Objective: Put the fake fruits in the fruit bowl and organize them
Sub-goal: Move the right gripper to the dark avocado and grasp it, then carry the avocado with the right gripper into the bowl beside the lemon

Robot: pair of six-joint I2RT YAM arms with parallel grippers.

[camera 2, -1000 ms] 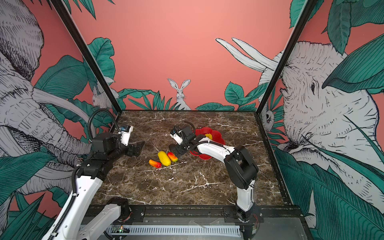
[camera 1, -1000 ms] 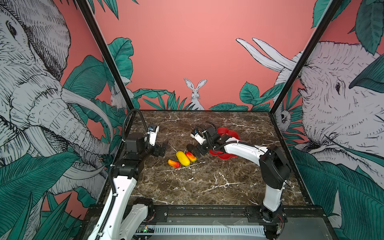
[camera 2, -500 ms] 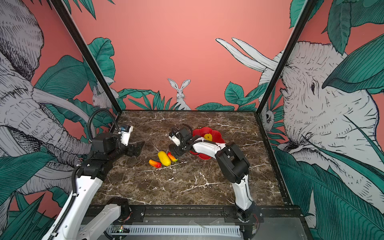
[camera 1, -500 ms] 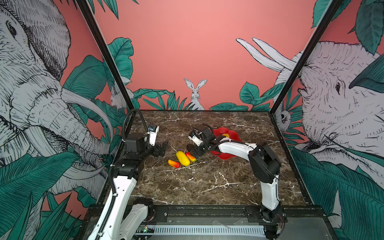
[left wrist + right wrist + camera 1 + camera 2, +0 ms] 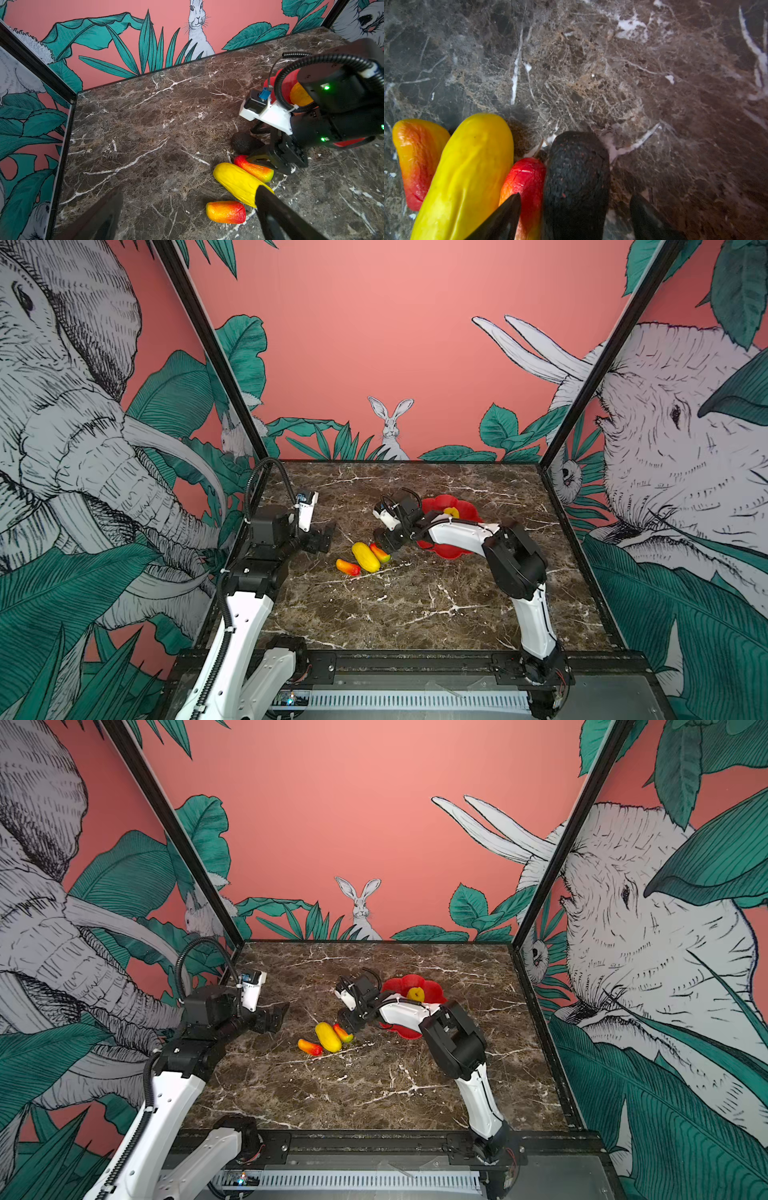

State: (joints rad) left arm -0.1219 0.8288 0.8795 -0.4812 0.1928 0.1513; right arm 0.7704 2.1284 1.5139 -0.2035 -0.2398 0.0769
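Note:
The red fruit bowl (image 5: 451,552) (image 5: 432,990) holds a bumpy yellow fruit (image 5: 451,512) (image 5: 415,994). Left of it on the marble lie the long yellow oval (image 5: 365,557) (image 5: 467,176) and two mango-like pieces (image 5: 348,567) (image 5: 380,552). The black oval (image 5: 244,142) (image 5: 576,182) lies against the nearer mango piece (image 5: 525,180). My right gripper (image 5: 384,543) (image 5: 575,196) is open and low over the black oval. One finger is over that mango piece, the other stands clear of the black fruit. My left gripper (image 5: 328,535) (image 5: 190,190) hovers open and empty left of the fruits.
The brown marble table (image 5: 415,605) is walled by painted panels with black corner posts (image 5: 216,364). The right arm's elbow (image 5: 513,560) rises in front of the bowl, and its forearm (image 5: 457,533) crosses the bowl's near rim.
The right gripper has come down over the black oval and its jaws have narrowed. The right elbow swung left. The left arm and the other fruits have not moved.

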